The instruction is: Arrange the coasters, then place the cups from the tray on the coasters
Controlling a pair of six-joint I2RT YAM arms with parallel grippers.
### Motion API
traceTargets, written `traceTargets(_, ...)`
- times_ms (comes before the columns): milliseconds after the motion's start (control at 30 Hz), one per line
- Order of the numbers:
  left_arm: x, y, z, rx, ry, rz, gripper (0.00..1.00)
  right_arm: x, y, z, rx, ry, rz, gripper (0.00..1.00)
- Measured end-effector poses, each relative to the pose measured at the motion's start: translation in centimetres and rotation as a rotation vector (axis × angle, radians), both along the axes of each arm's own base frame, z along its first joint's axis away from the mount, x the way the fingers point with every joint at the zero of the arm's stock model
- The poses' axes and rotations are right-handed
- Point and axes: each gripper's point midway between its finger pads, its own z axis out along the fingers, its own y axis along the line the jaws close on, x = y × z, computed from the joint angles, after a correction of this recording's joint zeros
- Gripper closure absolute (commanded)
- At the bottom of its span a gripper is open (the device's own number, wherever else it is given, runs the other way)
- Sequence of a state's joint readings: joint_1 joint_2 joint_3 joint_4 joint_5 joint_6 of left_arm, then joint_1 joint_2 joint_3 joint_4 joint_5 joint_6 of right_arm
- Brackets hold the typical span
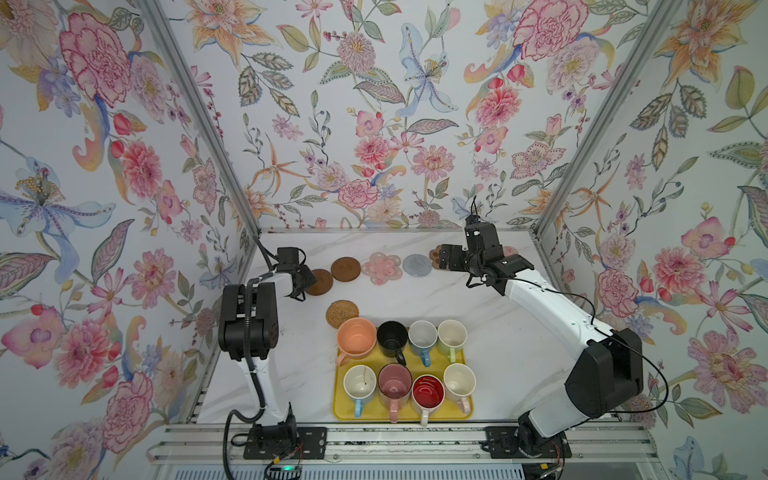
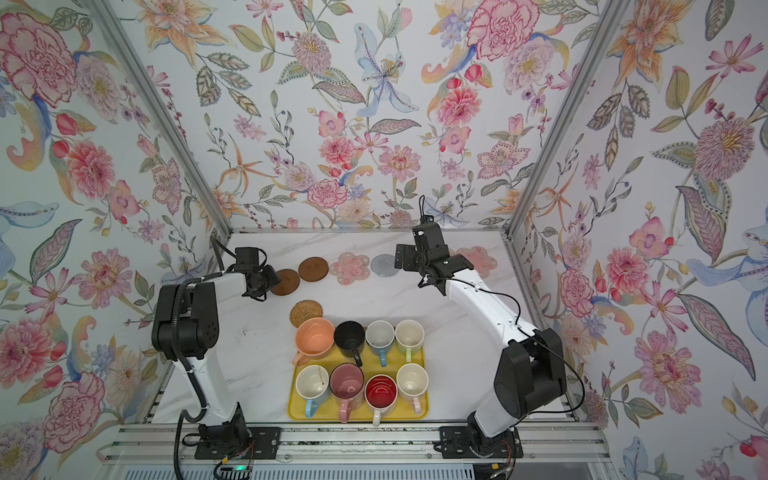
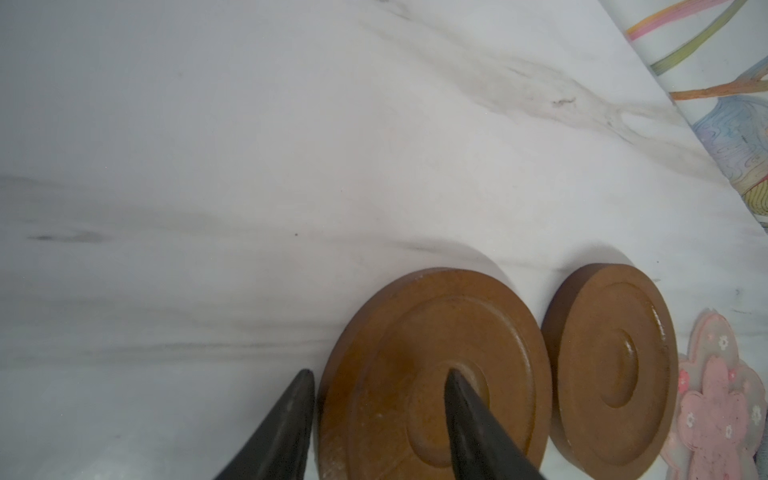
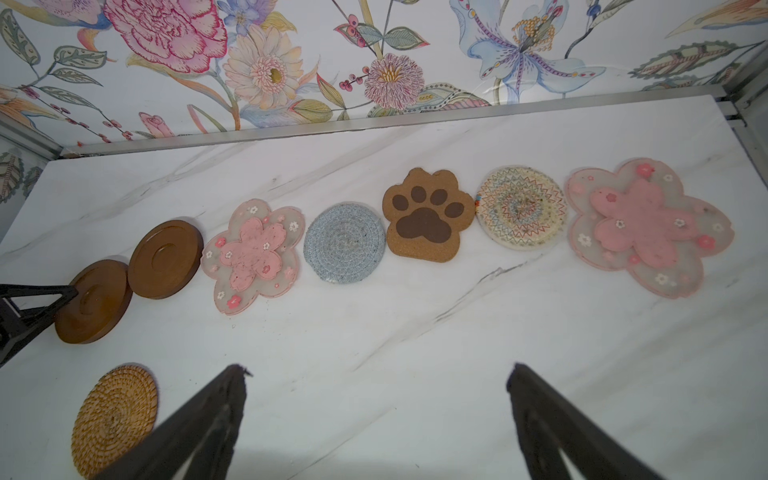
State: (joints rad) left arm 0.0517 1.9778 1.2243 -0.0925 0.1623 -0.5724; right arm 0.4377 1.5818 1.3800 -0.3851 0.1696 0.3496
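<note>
A row of coasters runs along the back of the table: two dark brown discs [image 4: 93,307] [image 4: 166,259], a pink flower [image 4: 253,255], a grey round [image 4: 345,243], a brown paw [image 4: 428,216], a patterned woven round [image 4: 521,208] and a second pink flower [image 4: 648,226]. The rattan round [image 1: 342,313] lies apart, nearer the tray [image 1: 415,415]. Several cups [image 1: 356,336] stand on the tray. My left gripper [image 3: 380,372] is partly open over the end disc [image 3: 415,332], one finger at its rim, the other in its centre dimple. My right gripper [image 4: 376,368] hovers open above bare marble near the paw.
The floral back wall and its metal rail [image 4: 374,124] run just behind the coaster row. The left side wall [image 3: 727,124] stands close to the discs. Bare marble [image 1: 498,332] lies between the coaster row and the tray.
</note>
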Motion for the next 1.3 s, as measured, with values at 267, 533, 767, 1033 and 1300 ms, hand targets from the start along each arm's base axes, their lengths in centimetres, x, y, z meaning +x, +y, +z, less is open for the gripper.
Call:
traceTargets(267, -4.4, -2.0, 7.2, 0.021, -0.089, -0.062, 0.43, 0.1, 0.0, -0.4, -0.005, 0.01, 0.0, 0.01)
traceTargets(533, -9.0, -8.3, 7.2, -0.003, -0.049, -0.212, 0.42, 0.2, 0.3, -0.9, -0.005, 0.025, 0.007, 0.01)
traceTargets(767, -9.6, -10.1, 5.8, -0.035, -0.013, -0.239, 0.43, 0.1, 0.5, -0.9, 0.007, 0.029, 0.013, 0.01)
traceTargets(1033, -10.6, -11.8, 1.6, -0.059, 0.088, -0.262, 0.43, 0.1, 0.5, -1.0, 0.008, 0.029, 0.013, 0.01)
traceTargets(1300, -10.5, -12.6, -0.1, -0.086, 0.109, -0.26, 0.44, 0.1, 0.5, -1.0, 0.008, 0.03, 0.013, 0.01)
